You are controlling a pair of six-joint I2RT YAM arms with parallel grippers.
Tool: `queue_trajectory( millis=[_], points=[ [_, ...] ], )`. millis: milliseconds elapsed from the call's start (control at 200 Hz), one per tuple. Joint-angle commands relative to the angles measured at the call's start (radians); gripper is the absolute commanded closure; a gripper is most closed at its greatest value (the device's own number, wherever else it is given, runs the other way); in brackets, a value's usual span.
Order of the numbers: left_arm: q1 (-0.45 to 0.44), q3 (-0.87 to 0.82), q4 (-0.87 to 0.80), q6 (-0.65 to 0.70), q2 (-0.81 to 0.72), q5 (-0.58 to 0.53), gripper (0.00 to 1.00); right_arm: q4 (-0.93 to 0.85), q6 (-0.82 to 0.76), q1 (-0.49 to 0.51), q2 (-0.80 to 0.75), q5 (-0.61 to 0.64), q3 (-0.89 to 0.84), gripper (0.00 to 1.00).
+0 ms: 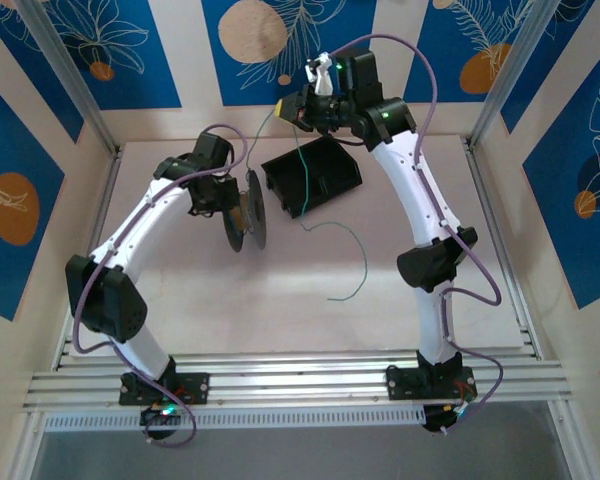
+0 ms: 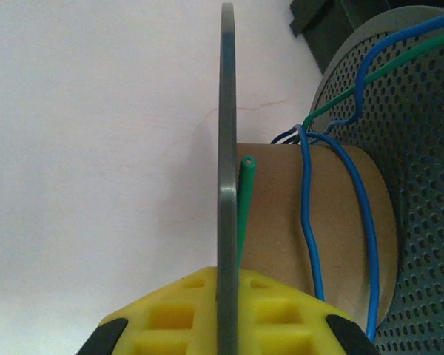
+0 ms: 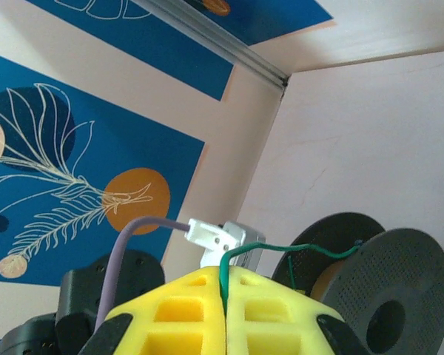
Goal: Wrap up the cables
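the right end effector (image 3: 226,285) is pinched tight on the green cable (image 3: 311,255), which runs to the spool (image 3: 399,274) whose flange the left end effector (image 2: 226,296) clamps.

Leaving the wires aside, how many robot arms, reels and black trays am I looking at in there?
Robot arms: 2, left arm and right arm
Reel: 1
Black tray: 1
Total: 4

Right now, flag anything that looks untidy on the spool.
The blue cable sits loose and kinked on the spool's cardboard core, its turns wide apart. A green cable end sticks up free beside the flange the left gripper clamps.
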Motion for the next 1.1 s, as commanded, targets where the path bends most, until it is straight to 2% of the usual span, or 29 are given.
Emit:
queue_trajectory(
  millis=[0, 225, 495, 645, 880, 1095],
  points=[
    [0.028, 0.03, -0.037, -0.074, 0.038, -0.03, 1.0, 0.089, 0.027, 0.018, -0.096, -0.071, -0.008, 1.0],
    [0.059, 0.068, -0.024, -0.14, 0.062, -0.022, 1.0, 0.095, 0.006, 0.069, -0.179, -0.103, -0.157, 1.0],
    [0.162, 0.032, 0.032, -0.223, 0.029, 0.011, 1.0, 0.172, -0.052, 0.076, -0.378, -0.118, -0.456, 1.0],
    [0.21, 0.054, 0.033, -0.245, 0.05, -0.008, 1.0, 0.19, -0.069, 0.082, -0.412, -0.224, -0.496, 1.0],
    [0.242, 0.111, 0.005, -0.27, 0.094, -0.076, 1.0, 0.275, -0.07, 0.131, -0.486, -0.288, -0.578, 1.0],
    [0.27, 0.11, 0.028, -0.322, 0.114, -0.036, 1.0, 0.25, -0.155, 0.195, -0.533, -0.349, -0.647, 1.0]
  ],
)
